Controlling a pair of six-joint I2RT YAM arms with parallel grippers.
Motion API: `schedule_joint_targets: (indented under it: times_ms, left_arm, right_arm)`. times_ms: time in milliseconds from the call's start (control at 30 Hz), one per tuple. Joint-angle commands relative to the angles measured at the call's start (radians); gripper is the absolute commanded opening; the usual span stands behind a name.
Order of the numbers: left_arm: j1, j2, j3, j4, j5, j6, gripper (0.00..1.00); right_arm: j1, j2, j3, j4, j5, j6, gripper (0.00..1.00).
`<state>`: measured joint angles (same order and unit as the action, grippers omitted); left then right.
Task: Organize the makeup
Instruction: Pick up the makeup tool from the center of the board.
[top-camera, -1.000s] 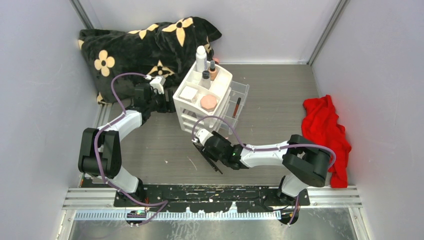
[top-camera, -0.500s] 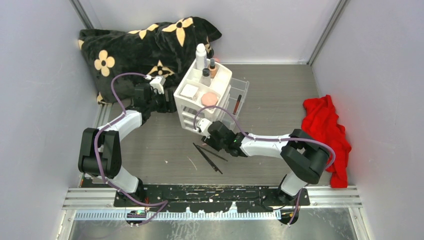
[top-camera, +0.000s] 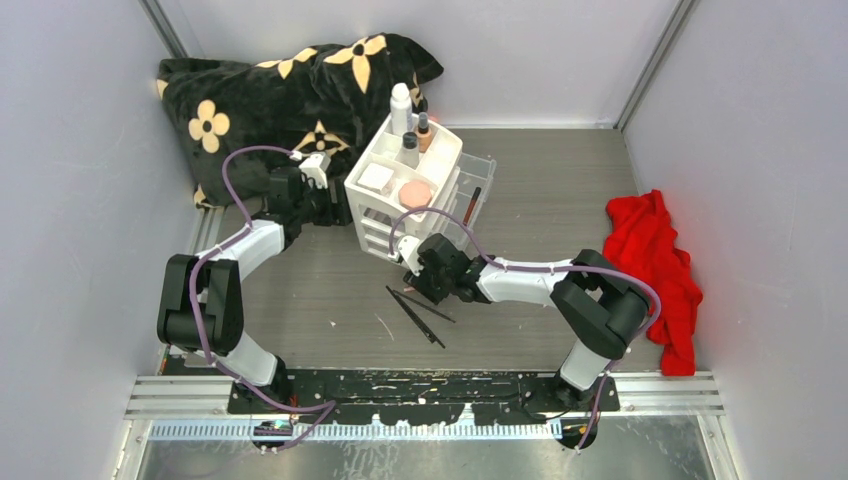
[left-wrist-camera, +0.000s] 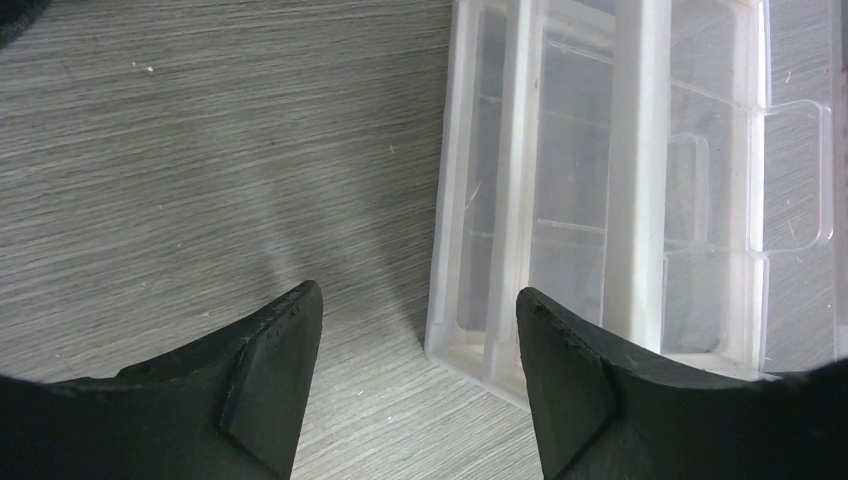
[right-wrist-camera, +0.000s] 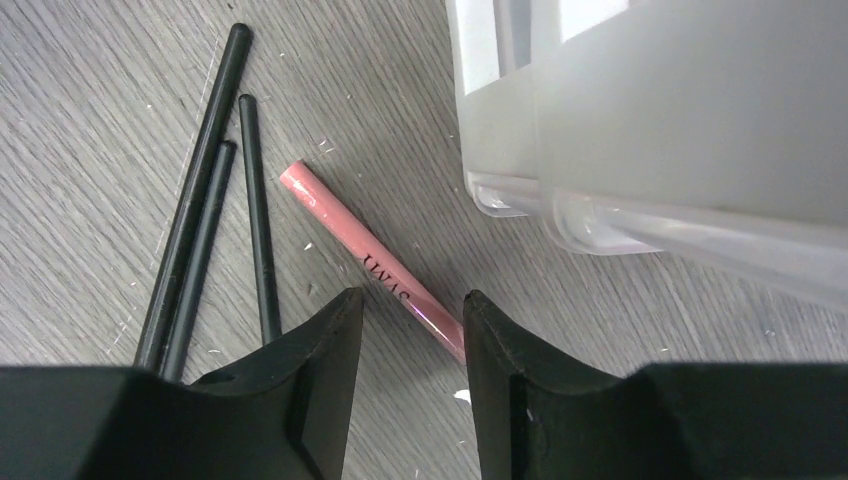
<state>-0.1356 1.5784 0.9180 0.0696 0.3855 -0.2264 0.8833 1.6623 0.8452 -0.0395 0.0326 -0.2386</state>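
My right gripper (right-wrist-camera: 405, 370) straddles the pink tube (right-wrist-camera: 370, 260), half open, not clamped; pencils (right-wrist-camera: 193, 210) beside. My left gripper (left-wrist-camera: 415, 370) gapes wide by the drawer unit (left-wrist-camera: 640, 180), holding nothing.

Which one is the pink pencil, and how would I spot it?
Find the white drawer unit on the grey table. By its base lie three thin black pencils. The pink pencil lies next to them, inside the open right claw: the only pink one, with dark letters along it.
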Motion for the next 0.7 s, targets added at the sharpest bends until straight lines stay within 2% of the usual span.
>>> schedule_joint_targets:
  times_ms: [0,67,133,233,400,667]
  left_arm:
    - [-0.004,-0.004,0.037,0.037,0.011,0.007,0.72]
    - [-0.004,-0.006,0.036,0.038,0.010,0.007,0.72]
    - [-0.004,-0.011,0.036,0.036,0.011,0.008,0.71]
    - [-0.004,-0.015,0.036,0.035,0.007,0.007,0.72]
    - [-0.004,-0.014,0.038,0.036,0.010,0.004,0.72]
    - [-0.004,-0.024,0.036,0.039,0.011,-0.001,0.72]
  right_arm:
    - [-0.002,-0.011,-0.012,-0.018,-0.025,0.024,0.47]
    - [-0.002,-0.003,-0.009,-0.023,-0.021,0.027,0.47]
    - [-0.001,0.007,-0.003,-0.037,-0.019,0.036,0.39]
    - [-0.001,0.014,0.000,-0.063,-0.024,0.056,0.22]
    - [0.001,-0.065,-0.035,-0.055,-0.032,0.096,0.02]
    - [0.098,-0.305,0.002,-0.145,-0.010,0.134,0.01]
